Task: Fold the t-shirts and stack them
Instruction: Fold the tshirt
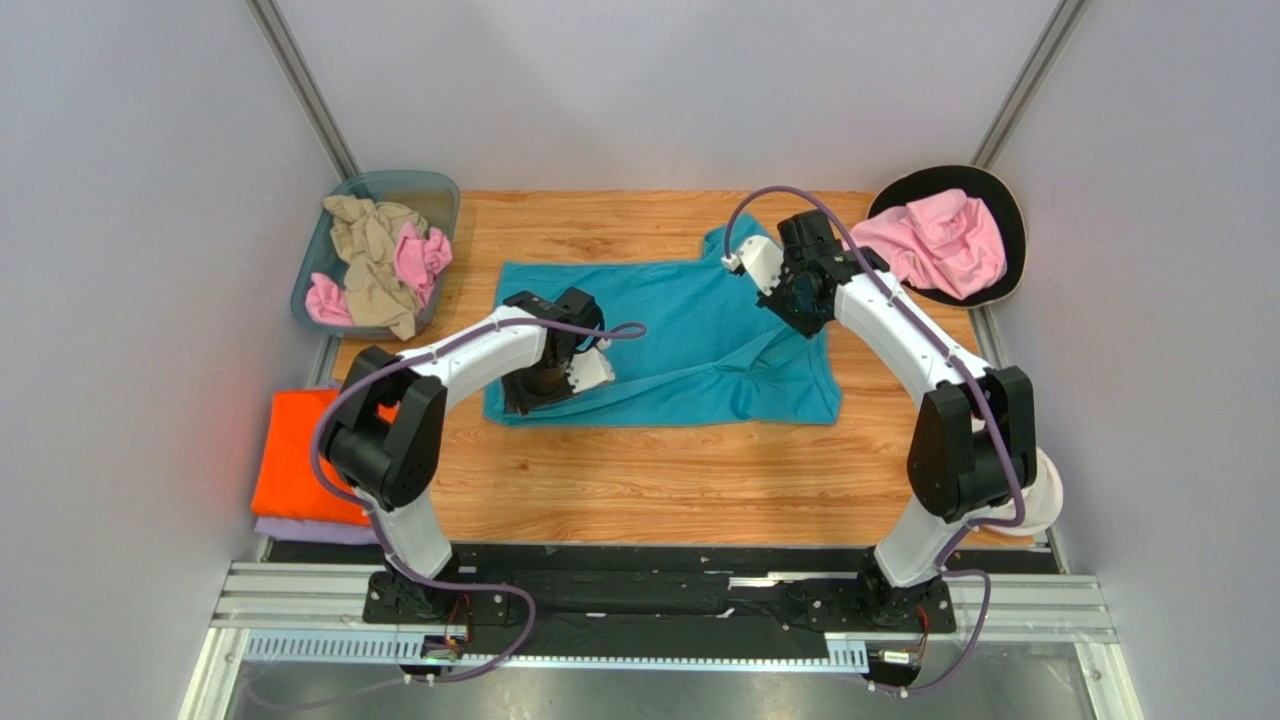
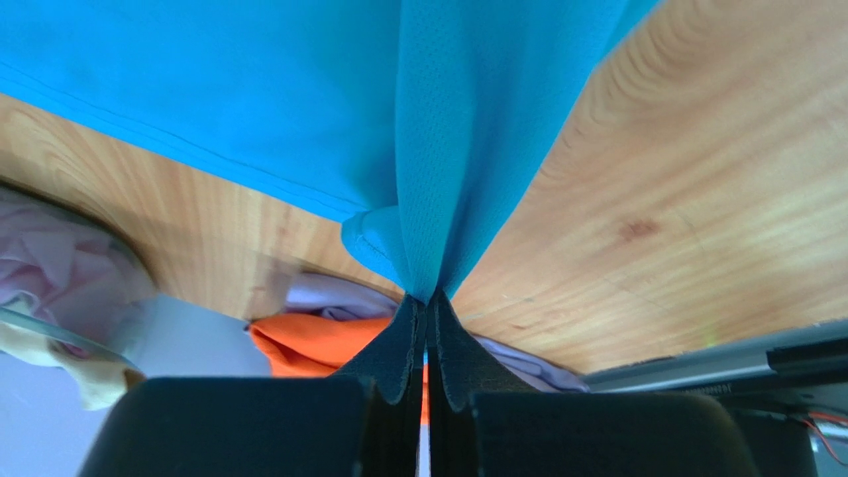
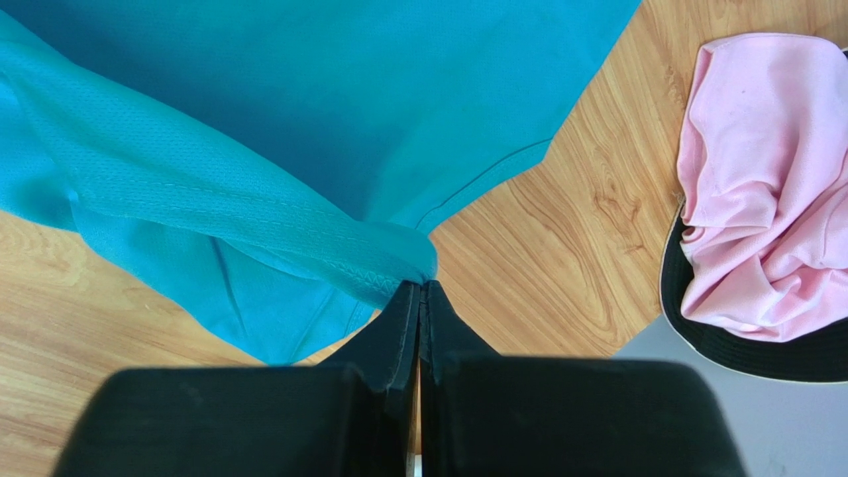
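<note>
A teal t-shirt (image 1: 676,338) lies spread on the wooden table (image 1: 721,480). My left gripper (image 1: 559,368) is shut on its near left corner, the cloth (image 2: 438,149) rising in a pinched fold from the fingertips. My right gripper (image 1: 796,300) is shut on a sleeve edge (image 3: 328,248) at the shirt's right side, lifted off the wood. An orange t-shirt (image 1: 301,450) lies folded on a lavender t-shirt (image 1: 308,528) at the table's left edge. A pink t-shirt (image 1: 939,243) rests on a black round dish (image 1: 1010,225).
A grey bin (image 1: 338,225) at the back left holds crumpled beige (image 1: 368,255) and pink (image 1: 424,258) shirts. A white round object (image 1: 1044,495) sits behind the right arm's elbow. Grey walls close in on both sides.
</note>
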{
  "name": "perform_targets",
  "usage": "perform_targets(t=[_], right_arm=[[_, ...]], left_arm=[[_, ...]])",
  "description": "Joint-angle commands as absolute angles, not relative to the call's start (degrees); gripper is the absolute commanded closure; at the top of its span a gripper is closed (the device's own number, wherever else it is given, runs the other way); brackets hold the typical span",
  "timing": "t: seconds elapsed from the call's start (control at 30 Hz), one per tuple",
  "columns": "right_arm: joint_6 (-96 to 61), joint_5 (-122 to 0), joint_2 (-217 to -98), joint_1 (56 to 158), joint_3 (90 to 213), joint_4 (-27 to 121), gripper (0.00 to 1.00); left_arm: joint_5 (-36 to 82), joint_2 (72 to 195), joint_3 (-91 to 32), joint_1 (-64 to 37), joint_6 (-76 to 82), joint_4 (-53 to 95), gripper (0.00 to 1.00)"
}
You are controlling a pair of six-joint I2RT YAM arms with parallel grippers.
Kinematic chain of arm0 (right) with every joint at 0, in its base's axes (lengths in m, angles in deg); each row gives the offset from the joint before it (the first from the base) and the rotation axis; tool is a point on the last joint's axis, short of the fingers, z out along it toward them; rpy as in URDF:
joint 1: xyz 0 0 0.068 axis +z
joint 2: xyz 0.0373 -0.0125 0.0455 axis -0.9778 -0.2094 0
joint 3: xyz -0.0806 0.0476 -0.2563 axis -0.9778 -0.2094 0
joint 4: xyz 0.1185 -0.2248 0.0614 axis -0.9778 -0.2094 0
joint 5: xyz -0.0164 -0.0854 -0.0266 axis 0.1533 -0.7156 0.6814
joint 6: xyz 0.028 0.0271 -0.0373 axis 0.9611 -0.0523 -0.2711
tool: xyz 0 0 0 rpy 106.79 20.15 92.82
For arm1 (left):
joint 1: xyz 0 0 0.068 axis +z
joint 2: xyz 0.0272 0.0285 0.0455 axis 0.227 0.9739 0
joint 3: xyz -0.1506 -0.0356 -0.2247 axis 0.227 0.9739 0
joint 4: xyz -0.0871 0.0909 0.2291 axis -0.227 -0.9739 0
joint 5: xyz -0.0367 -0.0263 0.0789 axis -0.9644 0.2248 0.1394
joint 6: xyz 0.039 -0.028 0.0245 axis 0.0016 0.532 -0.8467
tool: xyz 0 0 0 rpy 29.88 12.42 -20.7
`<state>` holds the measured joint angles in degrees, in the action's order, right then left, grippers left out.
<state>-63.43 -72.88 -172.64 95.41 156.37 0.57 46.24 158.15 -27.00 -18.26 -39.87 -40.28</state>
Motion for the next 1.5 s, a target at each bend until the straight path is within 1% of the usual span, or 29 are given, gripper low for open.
perform_targets(t=[0.0,0.43,0.9,1.47], right_arm=[[-64.18,-74.67,-174.45,95.49,160.58,2.81,1.00],[-64.27,-75.64,-179.46,95.40,164.37,2.99,1.00],[-64.97,-76.87,-180.52,95.31,164.11,3.78,1.00],[-64.80,-77.84,-182.28,95.05,164.02,5.19,1.00]], left_arm=[[48.28,160.20,-31.13,-18.17,-41.54,-39.05,1.00],[51.18,164.16,-35.79,-17.38,-42.24,-39.31,1.00],[52.85,168.29,-41.50,-15.01,-44.26,-39.66,1.00],[54.61,172.77,-44.75,-13.25,-43.56,-38.61,1.00]])
